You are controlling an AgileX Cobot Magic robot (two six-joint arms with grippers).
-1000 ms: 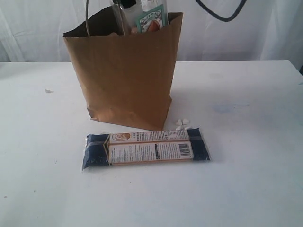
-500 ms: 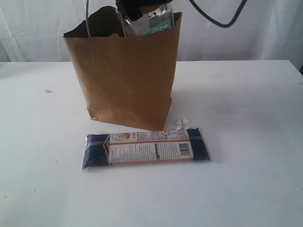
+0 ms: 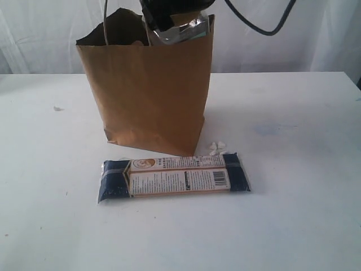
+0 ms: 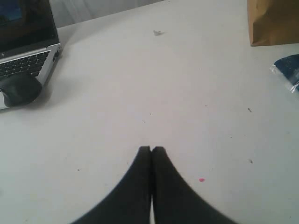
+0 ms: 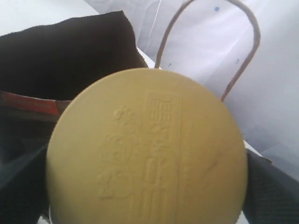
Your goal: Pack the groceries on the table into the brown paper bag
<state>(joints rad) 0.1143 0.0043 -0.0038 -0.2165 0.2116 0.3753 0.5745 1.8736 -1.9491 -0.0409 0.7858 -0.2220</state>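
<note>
Jar over bag: the right pincer (image 3: 169, 12) holds the clear jar (image 3: 179, 33) in the mouth of the brown paper bag (image 3: 148, 96), which stands upright at the far middle of the table (image 3: 293, 203). From the wrist, the mustard-yellow lid (image 5: 147, 149) fills the frame with dark finger shapes flanking it. The grip appears to be round the jar's body below the lid, though the contact itself is hidden. One twisted handle (image 5: 208, 44) arches just beyond the lid. The left pincer (image 4: 151, 150) is pressed together and empty, hovering over bare table well to the left, near a laptop (image 4: 28, 51) and mouse (image 4: 18, 88). The long navy-orange packet (image 3: 175, 178) lies flat just in front of the bag, not yet packed.

Done well, the step calls for a slow, straight descent down the right side of the opening. That path should stay clear of the handle and the rim so the light bag is neither dragged nor tipped. Release is best held until the jar's base rests on what is already inside, since the jar is likely glass and should not be dropped.
</note>
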